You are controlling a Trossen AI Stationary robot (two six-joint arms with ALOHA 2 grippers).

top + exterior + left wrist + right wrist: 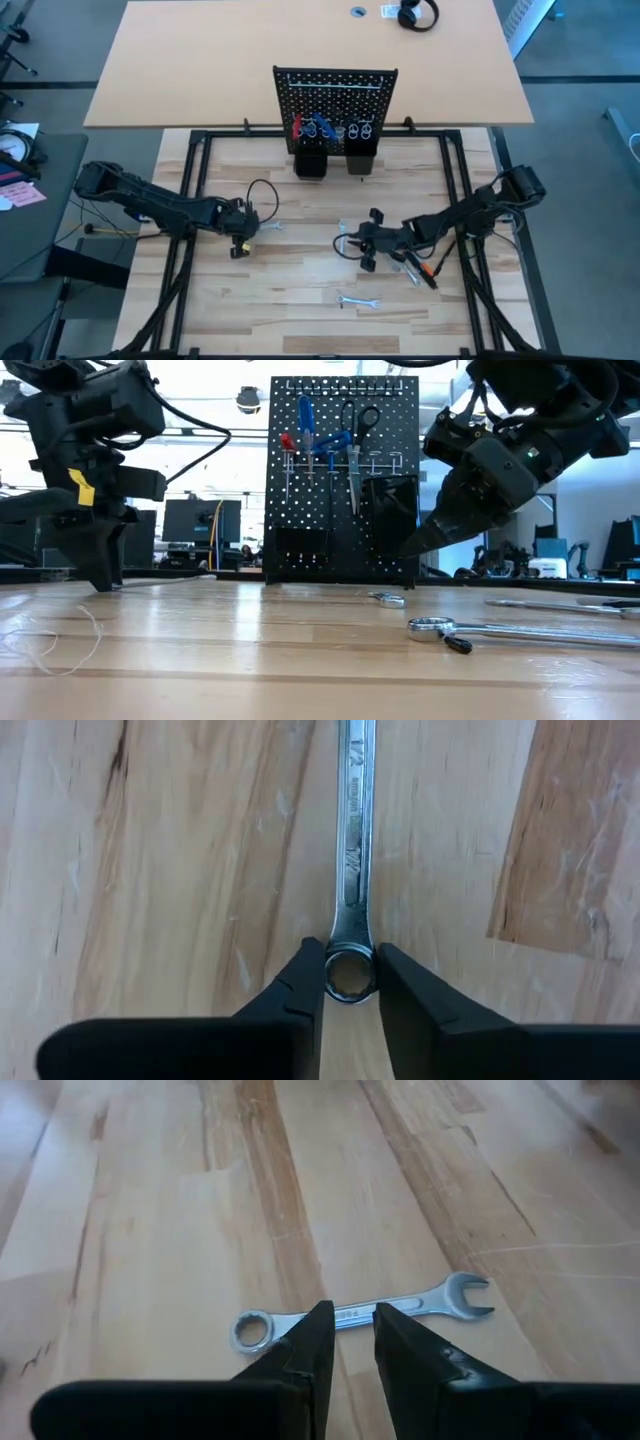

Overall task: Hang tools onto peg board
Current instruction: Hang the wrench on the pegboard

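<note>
My left hand [348,982] is down on the bench [300,310], its fingers clenched on the ring end of a silver wrench [355,850] lying flat on the wood. My right hand [347,1335] hovers over a second wrench [360,1317], fingers narrowly parted and holding nothing. Beside the right arm lie an orange-and-black tool [428,275] and a small wrench [357,300]. The peg board [335,100] stands upright at the bench's far edge, already carrying scissors [358,435], a blue-handled screwdriver [306,420] and a red-handled tool [287,445]. Nothing lies between my left hand and the board.
</note>
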